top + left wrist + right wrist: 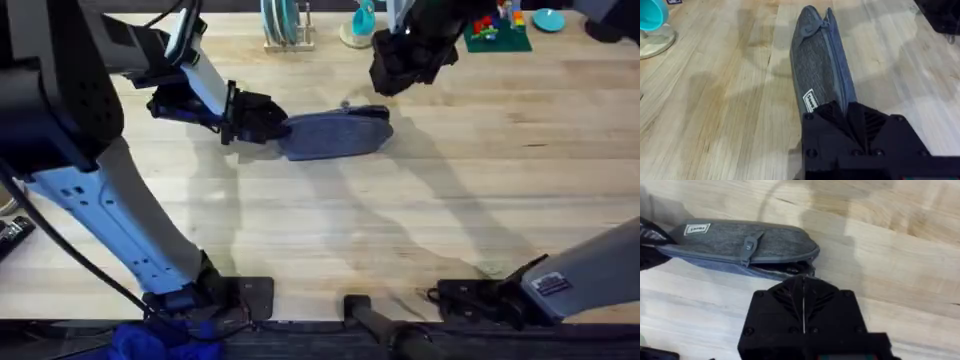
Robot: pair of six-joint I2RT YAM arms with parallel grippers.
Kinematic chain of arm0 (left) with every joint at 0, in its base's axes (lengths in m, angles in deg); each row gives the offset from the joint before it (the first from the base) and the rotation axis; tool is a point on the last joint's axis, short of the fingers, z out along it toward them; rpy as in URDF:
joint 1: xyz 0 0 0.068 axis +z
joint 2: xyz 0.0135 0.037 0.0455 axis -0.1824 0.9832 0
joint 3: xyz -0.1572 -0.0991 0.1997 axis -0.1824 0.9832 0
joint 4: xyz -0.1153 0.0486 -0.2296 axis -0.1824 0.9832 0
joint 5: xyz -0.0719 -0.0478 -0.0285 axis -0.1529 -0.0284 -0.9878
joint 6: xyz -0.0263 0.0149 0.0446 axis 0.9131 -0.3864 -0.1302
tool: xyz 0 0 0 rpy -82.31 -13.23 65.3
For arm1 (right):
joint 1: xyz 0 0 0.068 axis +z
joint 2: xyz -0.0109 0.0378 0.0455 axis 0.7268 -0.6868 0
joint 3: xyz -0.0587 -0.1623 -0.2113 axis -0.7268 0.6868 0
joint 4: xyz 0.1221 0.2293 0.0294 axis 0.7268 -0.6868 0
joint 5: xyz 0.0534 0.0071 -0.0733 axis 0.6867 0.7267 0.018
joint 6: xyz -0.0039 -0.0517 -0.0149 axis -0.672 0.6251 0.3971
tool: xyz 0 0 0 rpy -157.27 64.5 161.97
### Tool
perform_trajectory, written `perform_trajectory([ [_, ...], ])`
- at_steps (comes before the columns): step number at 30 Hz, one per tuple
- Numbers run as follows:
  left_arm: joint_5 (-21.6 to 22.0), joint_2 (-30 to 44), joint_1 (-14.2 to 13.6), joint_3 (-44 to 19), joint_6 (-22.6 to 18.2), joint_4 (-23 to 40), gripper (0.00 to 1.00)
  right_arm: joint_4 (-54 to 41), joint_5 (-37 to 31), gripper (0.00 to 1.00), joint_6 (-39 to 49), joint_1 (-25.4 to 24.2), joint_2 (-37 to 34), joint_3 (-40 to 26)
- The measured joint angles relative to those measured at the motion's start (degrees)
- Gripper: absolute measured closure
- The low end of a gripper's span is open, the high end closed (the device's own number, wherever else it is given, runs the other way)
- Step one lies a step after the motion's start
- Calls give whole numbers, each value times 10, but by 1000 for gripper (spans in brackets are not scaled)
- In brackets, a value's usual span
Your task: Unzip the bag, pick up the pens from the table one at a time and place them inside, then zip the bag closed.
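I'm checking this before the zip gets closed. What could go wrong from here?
The bag looks partly open at the end near the right gripper, with something dark showing in the gap; that could catch in the zipper. The zipper pull sits mid-bag, small and flat, so it may be missed. The left gripper holds only the bag's far end, which might slip.

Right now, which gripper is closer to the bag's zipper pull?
Right. The right gripper hovers well above the table, just beyond the bag's open end; the left gripper clamps the bag's opposite end, farther from the pull.
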Motion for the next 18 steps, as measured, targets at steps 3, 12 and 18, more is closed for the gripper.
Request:
perform_trajectory([
  [3,0,0,0,0,0,0,960,0,0,967,0,-1,3,3],
  [12,0,0,0,0,0,0,960,6,11,966,4,-33,5,25],
  [18,0,0,0,0,0,0,960,8,18,966,6,-42,5,41],
])
